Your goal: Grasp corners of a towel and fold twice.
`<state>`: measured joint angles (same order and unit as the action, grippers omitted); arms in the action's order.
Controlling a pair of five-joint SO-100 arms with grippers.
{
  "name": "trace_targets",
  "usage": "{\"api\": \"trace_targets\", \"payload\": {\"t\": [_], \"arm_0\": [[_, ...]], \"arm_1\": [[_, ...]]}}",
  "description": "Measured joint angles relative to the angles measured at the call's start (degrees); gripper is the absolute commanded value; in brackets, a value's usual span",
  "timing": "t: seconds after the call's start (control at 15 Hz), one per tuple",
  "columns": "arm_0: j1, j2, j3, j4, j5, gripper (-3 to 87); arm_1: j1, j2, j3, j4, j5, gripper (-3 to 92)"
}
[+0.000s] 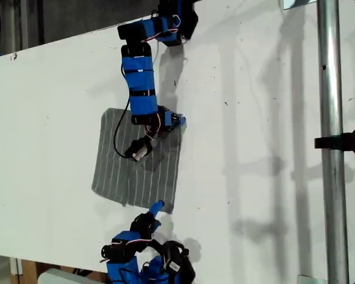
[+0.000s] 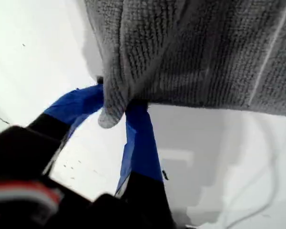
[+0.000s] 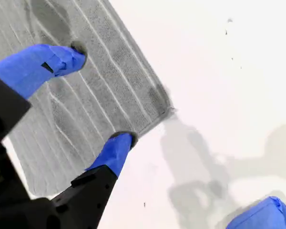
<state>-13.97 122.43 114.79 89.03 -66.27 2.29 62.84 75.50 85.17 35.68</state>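
The grey striped towel (image 1: 136,163) lies spread flat on the white table (image 1: 53,118), a little toward the exterior view's left of centre, between my two blue arms.

My first gripper (image 1: 176,121) is on the arm that reaches in from the top of the exterior view. That arm is stretched out, with its wrist over the cloth. The jaws are opening to let go of the towel's top right corner (image 2: 112,114) as the exterior view shows it, and the first wrist view has the fabric bunched into a nub between the blue fingers (image 2: 138,143). I think the corner is raised slightly off the table, but the close view leaves me unsure.

My second gripper (image 1: 157,207) comes from the folded arm at the bottom of the exterior view. Its jaws are spread and grasp nothing. In the second wrist view one fingertip (image 3: 69,57) hovers above the cloth and the other is at the towel's near edge. The bottom right corner (image 3: 168,109) lies flat just beside them.

A black cable (image 1: 115,139) loops from the first arm across the towel. A metal pole (image 1: 330,89) with a black clamp (image 1: 346,142) stands well apart, at the exterior view's right.
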Motion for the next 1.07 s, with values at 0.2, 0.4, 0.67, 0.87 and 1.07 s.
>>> {"api": "trace_targets", "payload": {"t": [0.2,0.4,0.67,0.87,1.07], "arm_0": [[2.72,8.44,-0.09,3.08,-2.72,28.6],[3.69,9.84,0.53,3.69,-3.78,28.6],[4.04,9.93,0.7,3.87,-3.96,28.2],[4.92,10.99,2.02,4.13,-5.19,28.0],[5.27,13.36,3.96,4.48,-5.98,27.8]], "arm_1": [[-2.64,5.62,-3.6,7.73,2.72,43.3],[-2.99,8.53,-7.73,11.34,4.92,43.1],[3.43,4.57,-5.63,4.39,3.87,40.3],[7.38,-2.72,-4.92,-1.85,2.11,35.5],[7.82,-5.1,-2.72,-4.75,1.49,-0.2]]}}
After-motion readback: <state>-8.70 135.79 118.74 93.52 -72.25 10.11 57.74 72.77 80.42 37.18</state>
